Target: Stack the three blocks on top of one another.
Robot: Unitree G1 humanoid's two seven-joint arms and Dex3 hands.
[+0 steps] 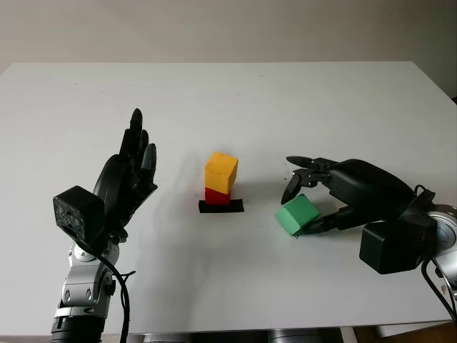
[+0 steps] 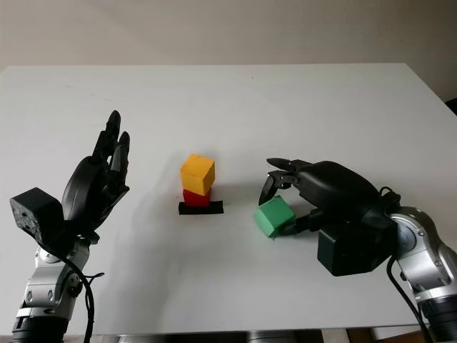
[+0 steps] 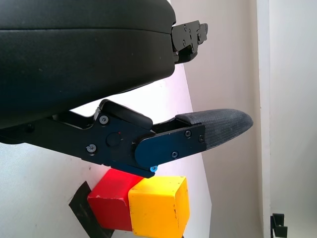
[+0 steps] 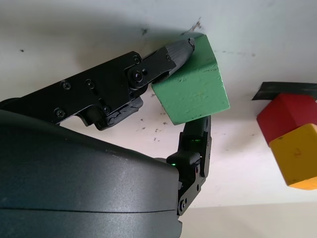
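The right hand point(image 1: 314, 196) had its fingers clamped on the green block point(image 1: 298, 215), which sat tilted, right of the stack. The yellow block point(image 1: 221, 171) stood on the red block point(image 1: 217, 196), skewed, over black tape point(image 1: 221, 207). The left hand point(image 1: 128, 179) was open, upright, left of the stack.
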